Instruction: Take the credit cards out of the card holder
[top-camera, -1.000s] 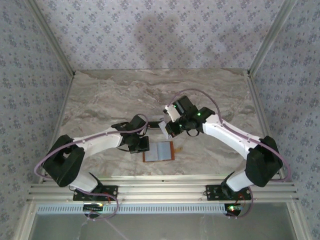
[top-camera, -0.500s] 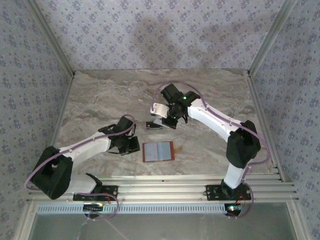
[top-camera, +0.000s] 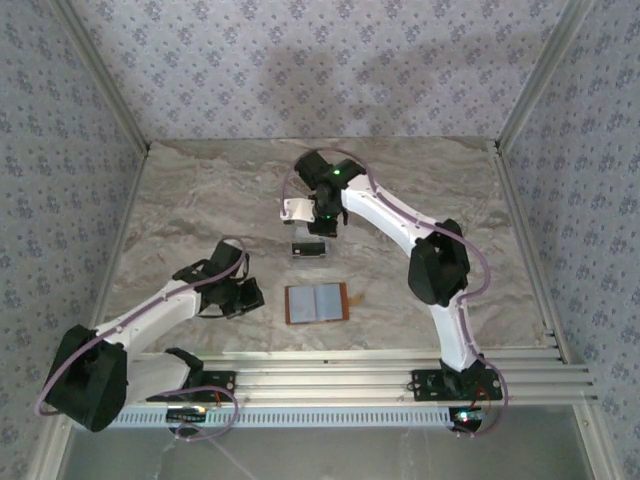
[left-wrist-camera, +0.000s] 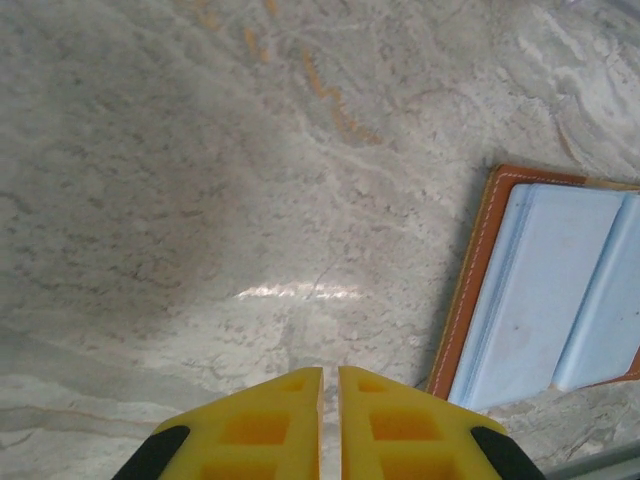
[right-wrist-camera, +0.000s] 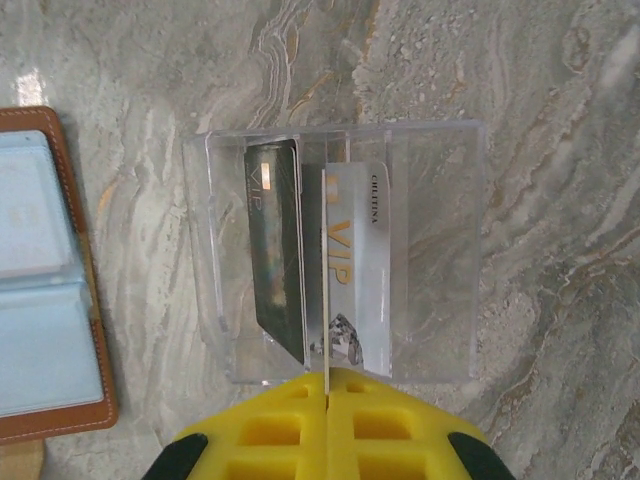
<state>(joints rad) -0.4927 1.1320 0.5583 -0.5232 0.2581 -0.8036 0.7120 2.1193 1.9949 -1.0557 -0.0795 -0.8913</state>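
Pinching a thin pale card (right-wrist-camera: 325, 250) edge-on over clear rack (right-wrist-camera: 440, 250), my R gripper (right-wrist-camera: 327, 385) is clamped tight; L gripper (left-wrist-camera: 330, 375), left of card holder (left-wrist-camera: 540, 290), fingers pressed nearly together, empty

From my seat this looks like a robotics lab cell, not a lived-in room. Two white-and-black arms, the left arm (top-camera: 160, 300) and the right arm (top-camera: 395, 212), are bolted to a row of bare aluminium rails (top-camera: 330, 375) at the near edge of the table (top-camera: 200, 190). Slim metal posts (top-camera: 105, 82) run up the corners and box the space in like a booth. The walls (top-camera: 320, 70) are flat panels in one repeated blue-grey floral print, hung like a backdrop. The tabletop shows a marble pattern; over this feed I can't tell real stone from a printed sheet. Lilac cables (top-camera: 478, 262) loop along the arms
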